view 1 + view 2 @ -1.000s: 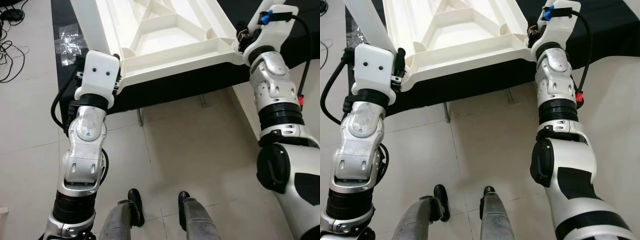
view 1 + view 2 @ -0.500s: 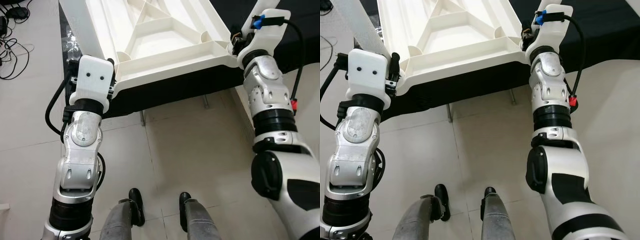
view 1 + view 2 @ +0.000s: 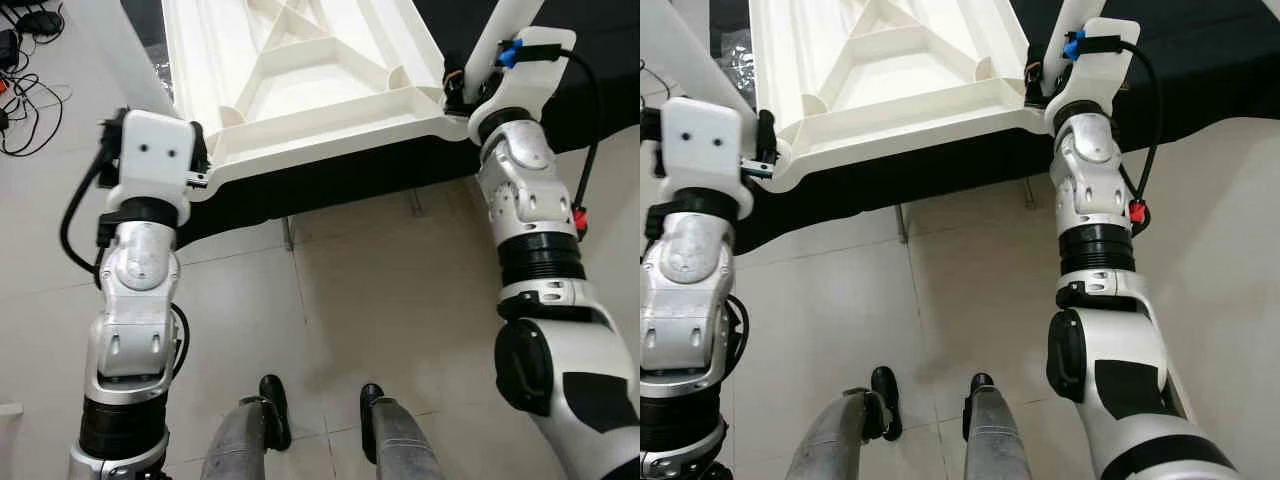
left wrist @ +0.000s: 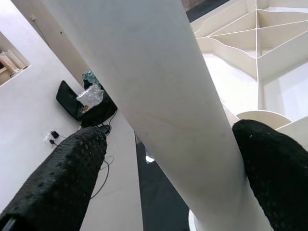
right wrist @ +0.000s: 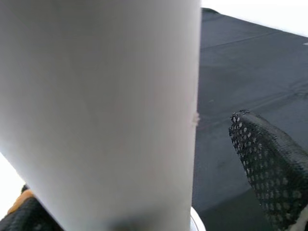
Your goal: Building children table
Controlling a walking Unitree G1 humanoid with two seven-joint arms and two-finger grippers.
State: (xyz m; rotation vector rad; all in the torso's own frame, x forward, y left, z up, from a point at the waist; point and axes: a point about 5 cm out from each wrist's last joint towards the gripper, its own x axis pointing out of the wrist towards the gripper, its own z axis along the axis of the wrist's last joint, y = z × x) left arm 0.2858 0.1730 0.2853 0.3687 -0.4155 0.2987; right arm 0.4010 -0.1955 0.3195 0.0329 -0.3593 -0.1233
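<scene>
While the upturned white tabletop [image 3: 300, 70] fills the top centre of the left eye view on a black mat [image 3: 330, 175], each arm has its open gripper around a corner leg, so I judge shifting the table by its legs is the step in hand; next the grippers stay open beside the legs

Left wrist view: left gripper [image 4: 168, 159] straddles the left leg [image 4: 144, 96], fingers spread, grip uncertain

Right wrist view: right gripper [image 5: 144, 192] likewise flanks the right leg [image 5: 96, 96]

Pale floor tiles [image 3: 380, 300] below

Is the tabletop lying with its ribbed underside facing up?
Yes, the white tabletop shows its ribbed underside facing up, with triangular ribs and a raised rim visible in the head views.
</scene>
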